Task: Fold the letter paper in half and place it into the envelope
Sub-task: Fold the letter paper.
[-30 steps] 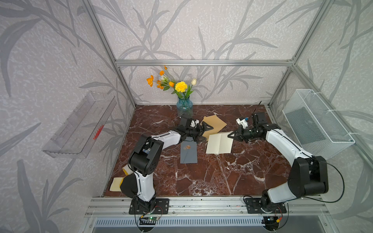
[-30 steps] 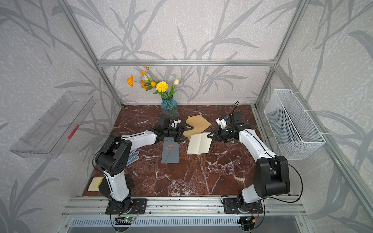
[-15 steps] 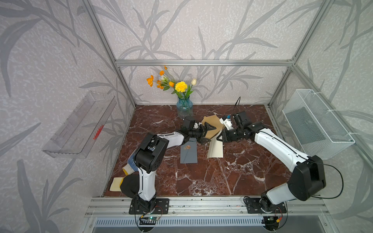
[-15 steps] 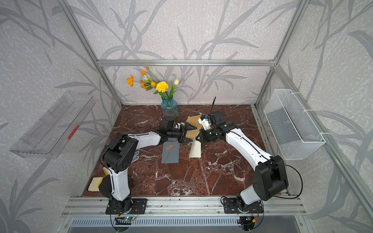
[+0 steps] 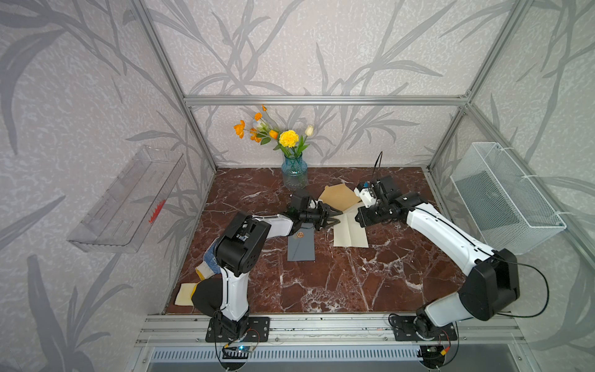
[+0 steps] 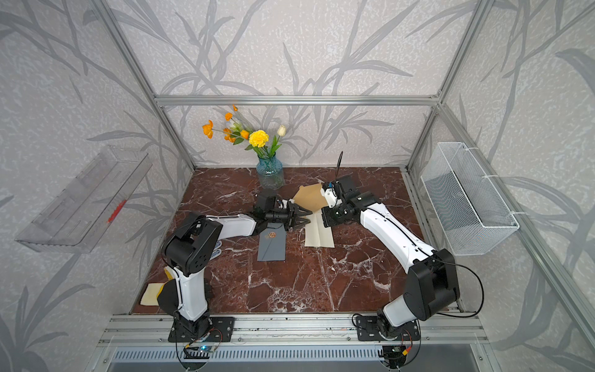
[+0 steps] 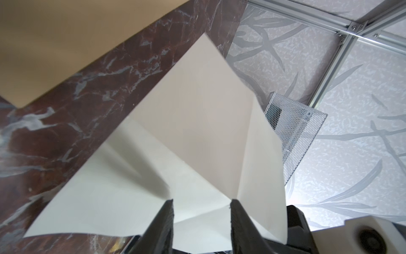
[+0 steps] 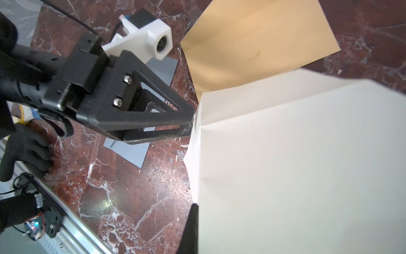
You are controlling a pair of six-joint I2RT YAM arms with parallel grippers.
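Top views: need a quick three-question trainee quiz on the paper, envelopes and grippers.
1. True or false: the cream letter paper lies inside the grey envelope with a round seal.
2. Nearest the blue glass vase of flowers: A tan paper envelope, B white wire basket, C clear plastic wall tray?
3. What lies between the jaws of the left gripper?
Key: 1 false; 2 A; 3 the cream letter paper.

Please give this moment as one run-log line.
step: folding | letter paper: creased but still open | right gripper: shut on letter paper | left gripper: open at its edge
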